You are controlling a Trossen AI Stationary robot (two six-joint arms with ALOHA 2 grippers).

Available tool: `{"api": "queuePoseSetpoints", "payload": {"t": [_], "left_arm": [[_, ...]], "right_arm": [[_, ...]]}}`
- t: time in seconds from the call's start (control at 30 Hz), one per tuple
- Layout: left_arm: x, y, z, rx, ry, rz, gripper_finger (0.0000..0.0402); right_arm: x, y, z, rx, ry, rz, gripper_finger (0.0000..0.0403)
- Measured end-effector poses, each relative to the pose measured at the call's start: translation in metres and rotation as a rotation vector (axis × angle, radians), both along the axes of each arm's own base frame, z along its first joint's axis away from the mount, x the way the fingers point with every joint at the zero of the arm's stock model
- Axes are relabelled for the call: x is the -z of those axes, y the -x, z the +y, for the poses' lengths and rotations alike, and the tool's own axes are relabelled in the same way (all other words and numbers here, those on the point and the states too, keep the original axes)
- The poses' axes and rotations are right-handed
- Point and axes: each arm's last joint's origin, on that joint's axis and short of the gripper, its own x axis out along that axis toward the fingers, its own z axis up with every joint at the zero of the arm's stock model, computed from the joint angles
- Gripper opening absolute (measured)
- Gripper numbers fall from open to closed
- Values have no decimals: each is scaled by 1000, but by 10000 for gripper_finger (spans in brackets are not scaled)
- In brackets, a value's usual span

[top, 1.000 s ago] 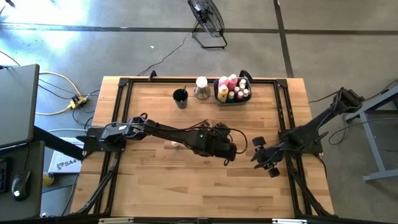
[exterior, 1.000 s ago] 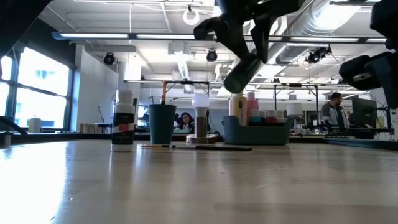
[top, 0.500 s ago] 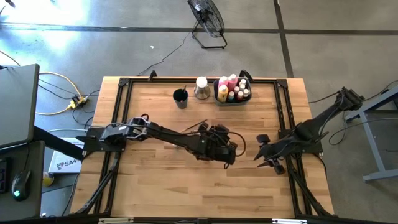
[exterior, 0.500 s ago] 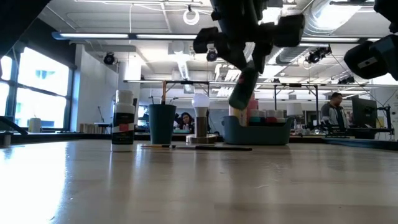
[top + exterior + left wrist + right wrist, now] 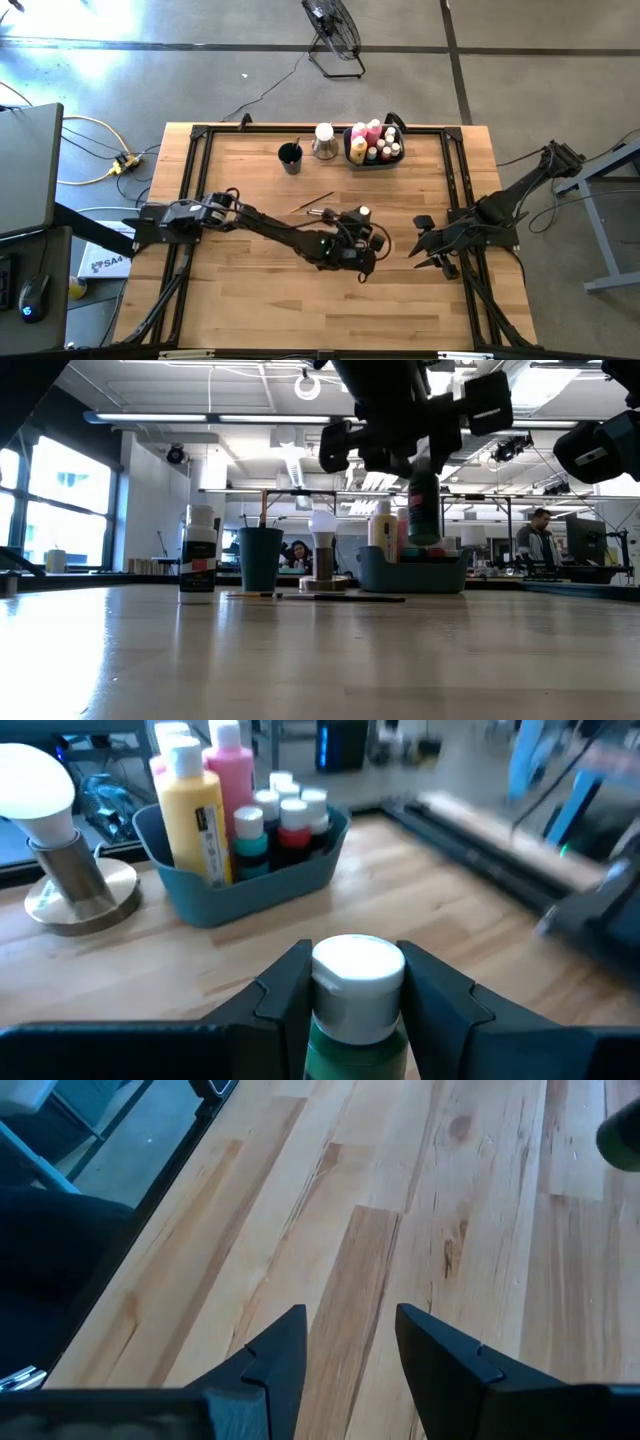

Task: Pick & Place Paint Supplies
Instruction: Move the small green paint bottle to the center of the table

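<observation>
Green paint bottle [image 5: 357,1010], white-capped and upright, is hanging above mid-table, the left gripper [image 5: 357,988] clamping its neck (likely light, rigid, slick plastic); the right gripper [image 5: 348,1345] is waiting, fingers apart.

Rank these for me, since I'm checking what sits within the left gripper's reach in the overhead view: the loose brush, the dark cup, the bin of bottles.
Measured from the left gripper, which holds a white-capped bottle:
1. Loose brush, lying on the table just behind the gripper, toward the left arm's side.
2. Bin, at the table's far edge, almost straight beyond the gripper.
3. Dark cup, far edge, farther to the left side.
</observation>
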Motion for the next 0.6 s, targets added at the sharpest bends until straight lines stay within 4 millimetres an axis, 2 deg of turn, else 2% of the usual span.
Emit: {"api": "queuePoseSetpoints", "payload": {"t": [0.1, 0.3, 0.6], "left_arm": [[8, 4, -11, -19, -21, -56, 122], [24, 13, -29, -33, -102, -59, 122], [45, 22, -35, 5, -95, -43, 122]], "right_arm": [[0, 0, 0, 0, 0, 0, 148], [0, 0, 0, 6, 5, -4, 148], [-4, -3, 1, 3, -19, -46, 148]]}}
